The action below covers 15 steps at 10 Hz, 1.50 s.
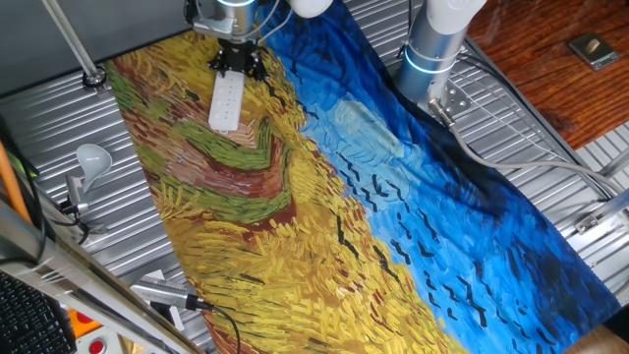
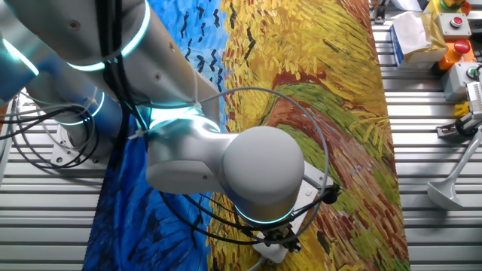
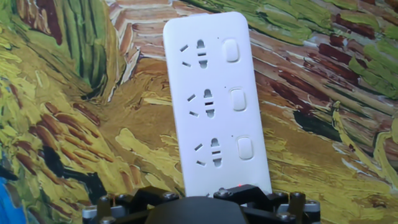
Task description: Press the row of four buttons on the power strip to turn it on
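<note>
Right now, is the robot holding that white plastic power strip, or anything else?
It cannot be told: the gripper sits over one end of the flat white plastic power strip, but no view shows its fingertips.

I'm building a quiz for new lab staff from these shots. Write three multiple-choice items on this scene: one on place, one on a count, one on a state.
1. Where does the power strip lie?
A. on the painted cloth
B. on bare metal slats
C. on the wooden floor

2. How many buttons show in the hand view?
A. one
B. three
C. six

3. How does the strip lie?
A. upright on one end
B. flat, sockets up
C. face down

Key: 1 A, cloth shows all around it; 2 B, three in a row beside the sockets; 3 B, socket slots face the camera.
</note>
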Each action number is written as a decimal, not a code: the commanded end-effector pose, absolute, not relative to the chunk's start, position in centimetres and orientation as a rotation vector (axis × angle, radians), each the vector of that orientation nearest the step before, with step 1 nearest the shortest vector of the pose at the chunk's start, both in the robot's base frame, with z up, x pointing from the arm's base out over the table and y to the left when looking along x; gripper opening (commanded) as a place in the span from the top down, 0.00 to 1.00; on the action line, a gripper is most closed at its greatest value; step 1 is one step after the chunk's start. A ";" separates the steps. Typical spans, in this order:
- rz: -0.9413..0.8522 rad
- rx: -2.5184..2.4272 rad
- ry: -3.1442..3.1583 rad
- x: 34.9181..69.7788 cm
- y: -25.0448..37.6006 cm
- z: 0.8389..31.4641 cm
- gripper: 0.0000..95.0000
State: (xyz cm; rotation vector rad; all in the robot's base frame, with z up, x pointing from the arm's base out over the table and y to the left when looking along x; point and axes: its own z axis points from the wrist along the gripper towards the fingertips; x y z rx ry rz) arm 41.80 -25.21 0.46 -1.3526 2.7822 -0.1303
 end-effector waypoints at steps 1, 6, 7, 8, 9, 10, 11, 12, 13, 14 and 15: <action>-0.140 -1.350 2.787 41.6 -25.1 -0.6 0.00; -0.129 -1.365 2.792 41.6 -25.0 1.7 0.00; -0.125 -1.370 2.798 41.5 -25.0 2.7 0.00; -0.120 -1.375 2.801 41.5 -24.9 3.4 0.00; -0.117 -1.380 2.807 41.4 -24.8 4.2 0.00; -0.117 -1.382 2.807 41.3 -24.8 4.5 0.00; -0.112 -1.381 2.811 41.3 -24.7 4.9 0.00; -0.107 -1.374 2.814 41.3 -24.6 5.1 0.00; -0.103 -1.362 2.821 41.2 -24.4 5.3 0.00; -0.102 -1.351 2.829 41.2 -24.0 5.5 0.00; -0.104 -1.333 2.838 41.2 -23.4 5.7 0.00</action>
